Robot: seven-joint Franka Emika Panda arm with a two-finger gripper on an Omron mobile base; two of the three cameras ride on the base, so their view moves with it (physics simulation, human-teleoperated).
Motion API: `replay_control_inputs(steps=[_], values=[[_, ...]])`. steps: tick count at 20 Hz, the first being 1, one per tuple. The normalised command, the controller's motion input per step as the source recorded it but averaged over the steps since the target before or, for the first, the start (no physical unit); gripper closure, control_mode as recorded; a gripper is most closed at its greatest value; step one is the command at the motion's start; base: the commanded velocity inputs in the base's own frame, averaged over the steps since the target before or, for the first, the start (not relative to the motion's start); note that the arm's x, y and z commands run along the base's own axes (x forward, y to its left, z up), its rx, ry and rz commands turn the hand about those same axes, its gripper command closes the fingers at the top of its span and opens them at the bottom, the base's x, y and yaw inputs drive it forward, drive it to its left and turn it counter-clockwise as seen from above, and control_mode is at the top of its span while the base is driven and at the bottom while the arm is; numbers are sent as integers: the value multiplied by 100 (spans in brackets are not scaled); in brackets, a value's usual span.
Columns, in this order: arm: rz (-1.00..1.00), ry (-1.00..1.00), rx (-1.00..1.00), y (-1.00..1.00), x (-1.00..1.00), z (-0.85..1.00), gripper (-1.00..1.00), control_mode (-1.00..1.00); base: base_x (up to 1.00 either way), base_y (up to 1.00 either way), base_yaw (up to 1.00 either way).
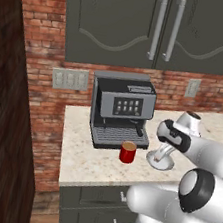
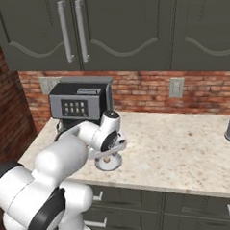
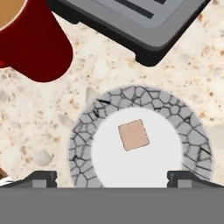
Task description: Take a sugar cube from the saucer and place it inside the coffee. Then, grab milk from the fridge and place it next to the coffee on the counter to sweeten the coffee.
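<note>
**Ana:** Tool [image 3: 112, 177] hangs straight above the saucer [image 3: 83, 140], its two dark fingertips [image 3: 41, 178] set wide apart at either side of the dish, holding nothing.

**Ben:** And the sugar cube [image 3: 134, 135]?

**Ana:** Lying flat in the saucer's white middle, between the fingertips and a little beyond their line in the hand view. It's square, so no long axis to speak of, though its sides sit turned a bit against the finger line. I'd judge a straight drop, maybe with a small twist, would bracket it.

**Ben:** Where's the coffee [image 1: 127, 152]?

**Ana:** On the bench [image 1: 90, 163], just left of the saucer in the left base view, not touching it. The coffee machine [image 1: 121, 112] stands right behind both, its drip tray corner close to the saucer's far rim.

**Ben:** Anything blocking?

**Ana:** Nothing lies over the cube. The saucer's raised rim is what the fingers might catch, and the machine crowds the far side when the cube is carried leftward to the mug.
</note>
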Motion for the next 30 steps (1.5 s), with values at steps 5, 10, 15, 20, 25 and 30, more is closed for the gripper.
replay_control_inputs(steps=[5,10,15,20,25,30], values=[[3,-1,0,0,7,-29,-100,-100,0,0,0],[1,0,0,0,11,-21,-100,-100,0,0,0],[0,0,0,0,18,-14,-100,-100,0,0,0],[0,0,0,0,18,-12,-100,-100,0,0,0],[0,0,0,0,15,-15,-100,-100,0,0,0],[0,0,-1,0,0,-13,100,-100,0,0,0]])
